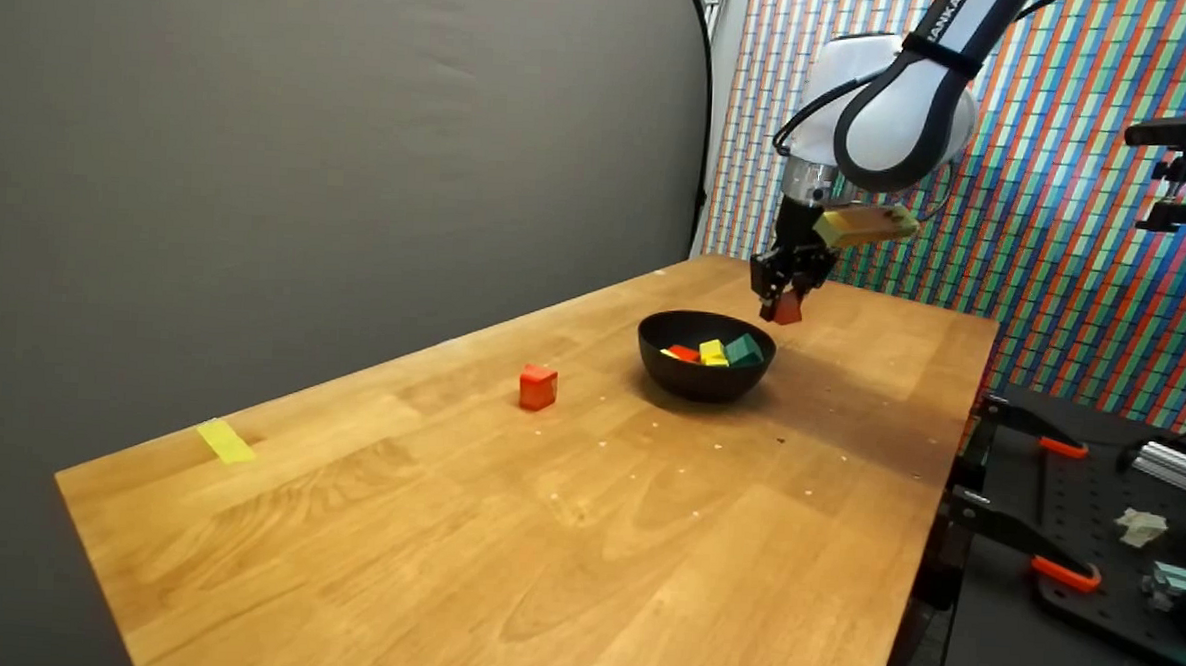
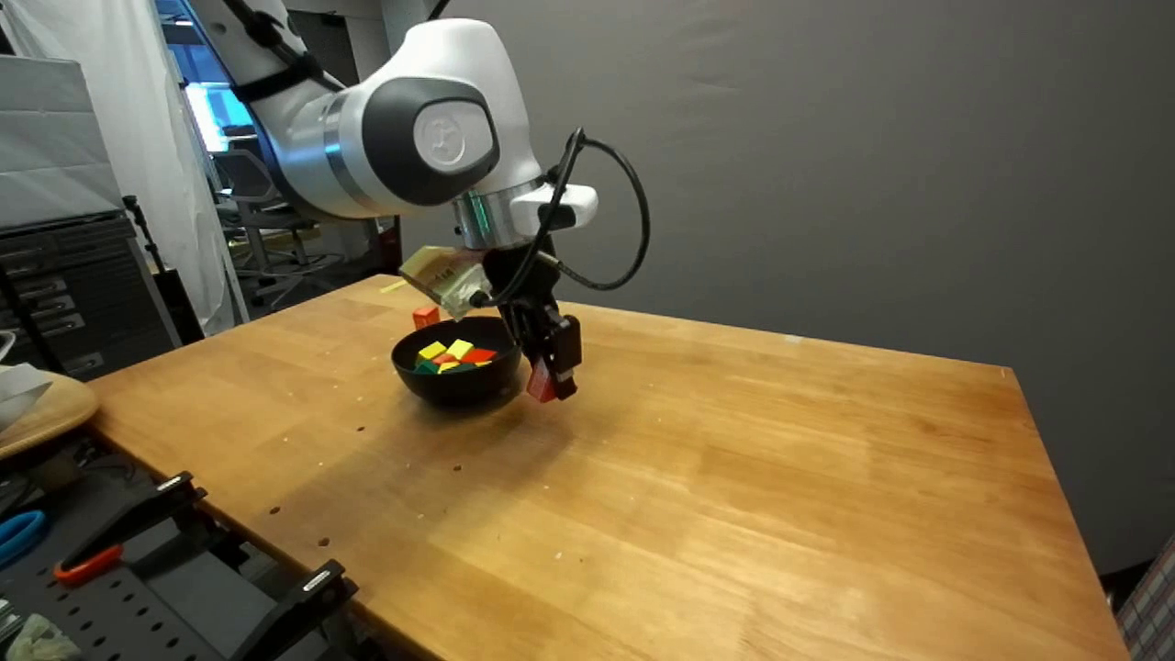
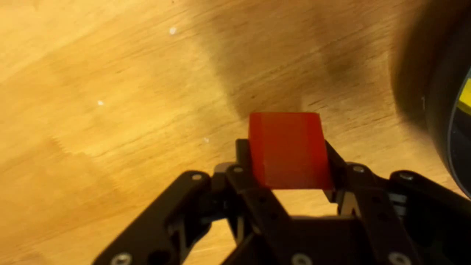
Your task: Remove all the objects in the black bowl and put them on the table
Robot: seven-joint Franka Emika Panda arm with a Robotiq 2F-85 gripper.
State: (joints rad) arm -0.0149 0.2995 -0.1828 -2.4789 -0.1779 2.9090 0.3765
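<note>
My gripper point(image 1: 781, 293) is shut on a red block point(image 1: 787, 309) and holds it beside the black bowl point(image 1: 706, 382), seemingly a little above the wooden table point(image 1: 564, 542). In the wrist view the red block point(image 3: 289, 147) sits between both fingers, and the bowl point(image 3: 439, 106) is cut off at the right edge. In both exterior views the bowl holds several blocks: yellow point(image 2: 460, 349), red point(image 2: 478, 355) and green point(image 2: 426, 367); some are partly hidden. Another red block point(image 1: 538, 388) point(image 2: 426, 317) rests on the table on the bowl's other side; it also shows behind the bowl.
A flat yellow tape mark point(image 1: 226, 441) lies near the table's edge. Black clamps with orange tips point(image 1: 1063, 572) and a perforated black plate stand along one table side. A grey backdrop point(image 2: 826, 184) stands behind the table.
</note>
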